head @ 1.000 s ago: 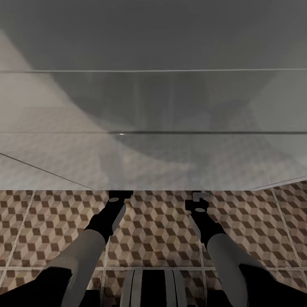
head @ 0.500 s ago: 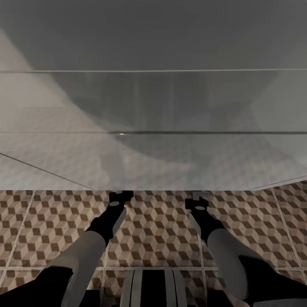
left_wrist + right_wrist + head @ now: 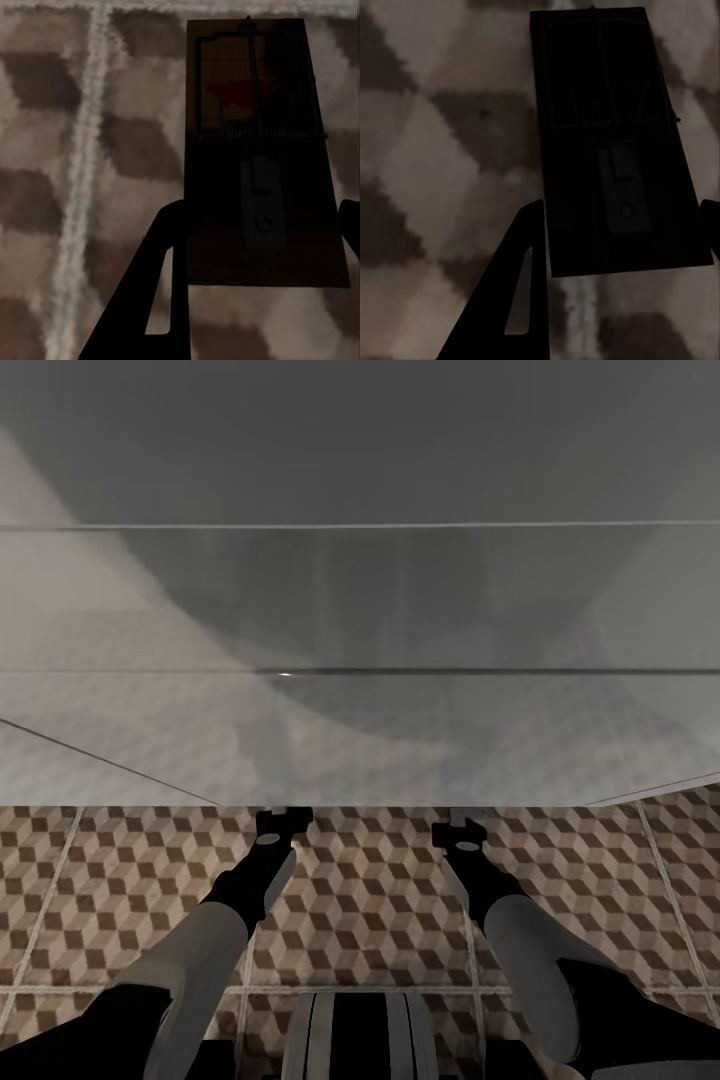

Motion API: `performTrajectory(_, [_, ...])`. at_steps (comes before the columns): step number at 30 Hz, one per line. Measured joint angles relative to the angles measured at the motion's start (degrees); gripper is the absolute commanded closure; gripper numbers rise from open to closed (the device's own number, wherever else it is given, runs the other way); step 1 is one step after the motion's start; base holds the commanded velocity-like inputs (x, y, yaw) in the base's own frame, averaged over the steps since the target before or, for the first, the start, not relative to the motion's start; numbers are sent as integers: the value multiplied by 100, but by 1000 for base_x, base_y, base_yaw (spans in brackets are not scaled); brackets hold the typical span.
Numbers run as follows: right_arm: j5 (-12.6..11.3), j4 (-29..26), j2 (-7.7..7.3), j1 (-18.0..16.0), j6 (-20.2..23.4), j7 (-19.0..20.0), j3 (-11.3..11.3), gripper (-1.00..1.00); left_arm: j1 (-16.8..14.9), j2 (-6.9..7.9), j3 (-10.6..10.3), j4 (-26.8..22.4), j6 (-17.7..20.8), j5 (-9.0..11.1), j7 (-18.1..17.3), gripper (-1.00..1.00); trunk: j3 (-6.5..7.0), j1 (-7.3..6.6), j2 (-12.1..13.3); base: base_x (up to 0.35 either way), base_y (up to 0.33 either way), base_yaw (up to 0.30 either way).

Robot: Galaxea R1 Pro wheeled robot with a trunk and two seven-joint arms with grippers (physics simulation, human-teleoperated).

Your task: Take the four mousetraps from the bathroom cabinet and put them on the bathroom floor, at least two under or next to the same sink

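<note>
Two mousetraps are in view, each a small dark wooden board with metal parts. One mousetrap [image 3: 259, 157] lies lengthwise between the fingers of my left gripper [image 3: 259, 240], which is shut on its long edges, just over the bathroom floor [image 3: 67, 150]. The other mousetrap [image 3: 611, 150] sits the same way in my right gripper [image 3: 619, 232], low over the cube-pattern tiles. In the head view the left gripper [image 3: 283, 820] and the right gripper [image 3: 458, 830] reach forward side by side to the front edge of a pale unit [image 3: 360, 740], which hides their tips. The cabinet is out of view.
The pale grey-white unit fills the upper part of the head view, its front edge crossing just beyond both grippers. Brown-and-beige patterned floor tiles [image 3: 370, 900] with pale grout lines spread below it, around both arms and my base [image 3: 355, 1035].
The right gripper has moved slightly forward toward the unit's edge. The left gripper shifted only a little. The camera has stayed still.
</note>
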Motion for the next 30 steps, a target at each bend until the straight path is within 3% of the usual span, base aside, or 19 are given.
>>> performTrajectory(30, [5,-713,50,-8,67,15,31,100,16,48,12,26,-351,31,-15,100,0,0,0,0,0,0])
